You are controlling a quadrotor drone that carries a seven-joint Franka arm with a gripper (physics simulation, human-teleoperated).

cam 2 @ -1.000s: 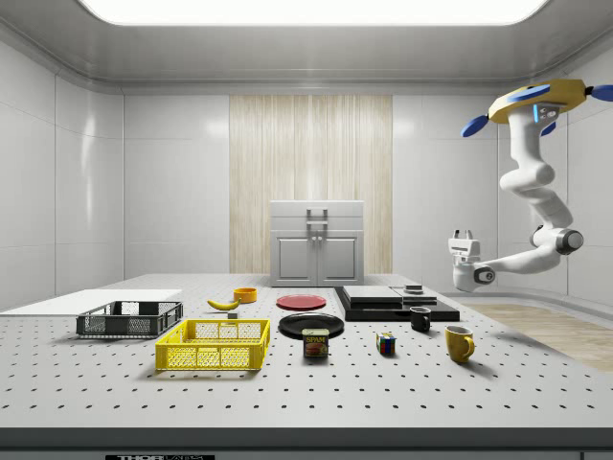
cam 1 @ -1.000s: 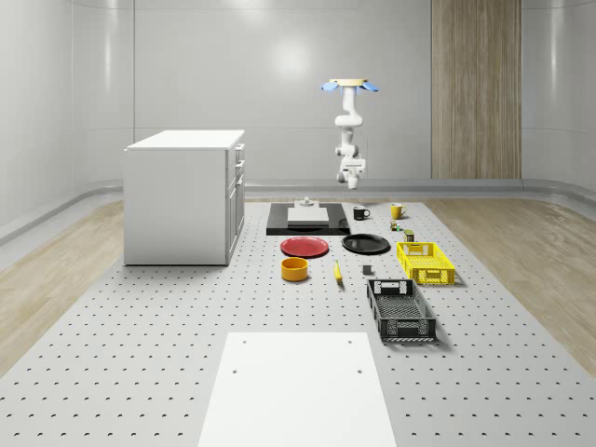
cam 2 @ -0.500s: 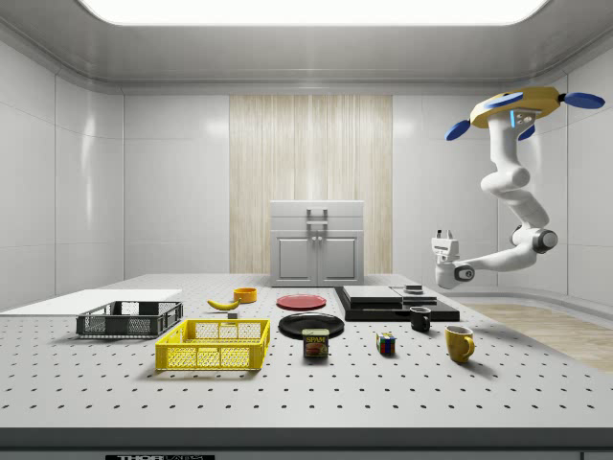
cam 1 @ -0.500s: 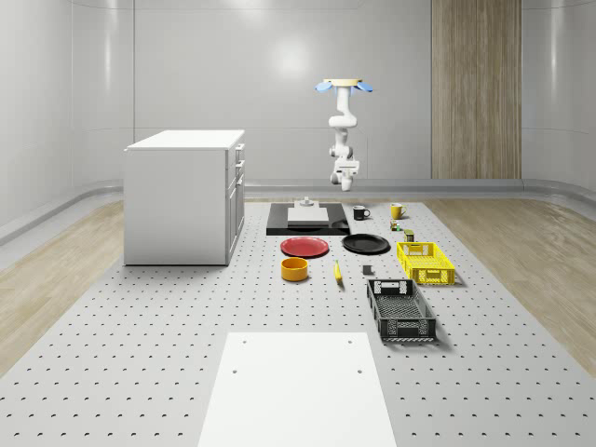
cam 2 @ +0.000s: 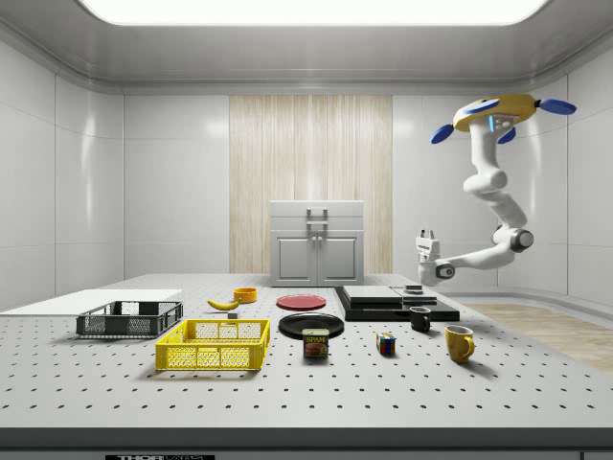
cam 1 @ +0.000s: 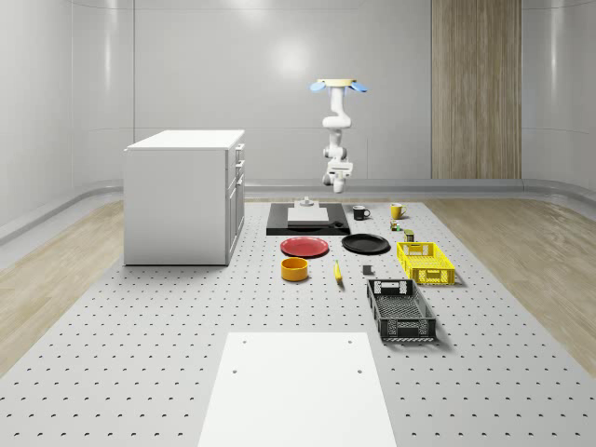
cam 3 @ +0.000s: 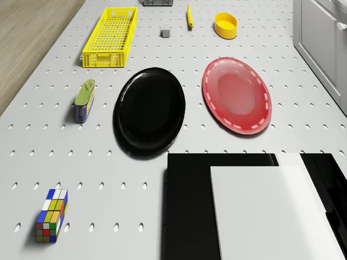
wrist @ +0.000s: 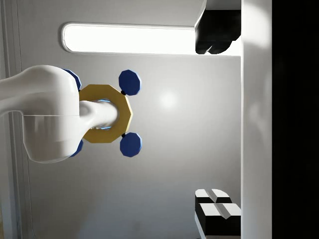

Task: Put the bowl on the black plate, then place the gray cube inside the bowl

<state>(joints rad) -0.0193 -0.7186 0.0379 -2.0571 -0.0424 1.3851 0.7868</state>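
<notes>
Drone (cam 2: 505, 107) hovers at table's far end, gripper (cam 2: 425, 236) pointing up above the black slab (cam 2: 397, 305); its fingers are wide open. Bowl (cam 1: 294, 269) sits nr red plate (cam 1: 304, 247), gray cube (cam 3: 165, 33) btw crates, black plate (cam 3: 149, 110) bare.

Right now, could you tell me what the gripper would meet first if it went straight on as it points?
The gripper points upward: the way looks free up to the ceiling, with the hovering drone off to one side, though depth is unclear.
</notes>
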